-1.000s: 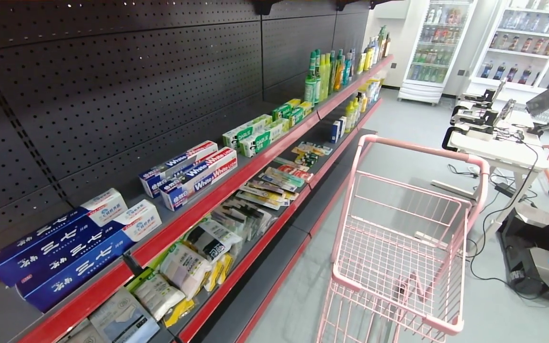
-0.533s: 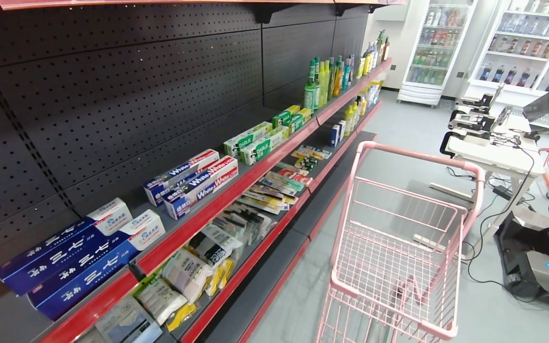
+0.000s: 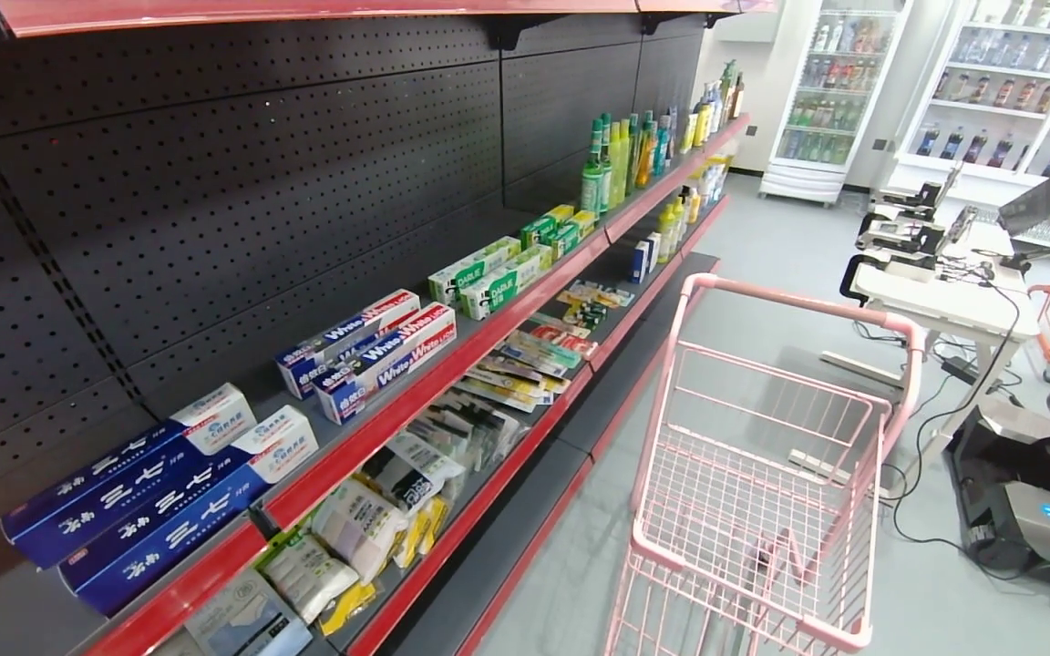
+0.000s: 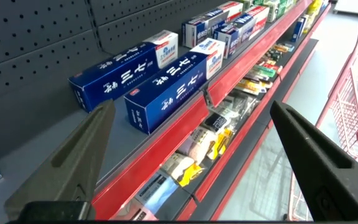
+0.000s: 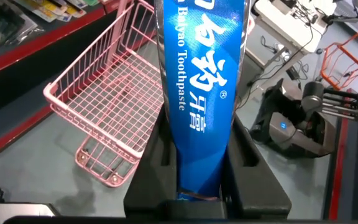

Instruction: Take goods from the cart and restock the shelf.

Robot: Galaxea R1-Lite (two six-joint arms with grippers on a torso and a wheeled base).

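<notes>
Cart [image 3: 794, 293], pink wire, stands on the floor in the head view, and the shelf [image 3: 452, 366] runs along its left side. On the shelf's upper tier, level with the cart's near end, lie blue boxes [image 3: 160, 492]; white boxes [image 3: 370, 351] and green boxes [image 3: 488, 269] follow towards the cart's far end, with bottles [image 3: 616, 155] beyond it. Pouches [image 3: 361, 524] lie on the tier below.

In the left wrist view, the left gripper [image 4: 188, 118] hangs on the shelf side of the cart, its fingers [image 4: 86, 155] spread wide with nothing between them.

In the right wrist view, the right gripper [image 5: 201, 165] clamps the lower end of a blue toothpaste box [image 5: 201, 87], upright, short of the cart [image 5: 98, 93] and to its right.
</notes>
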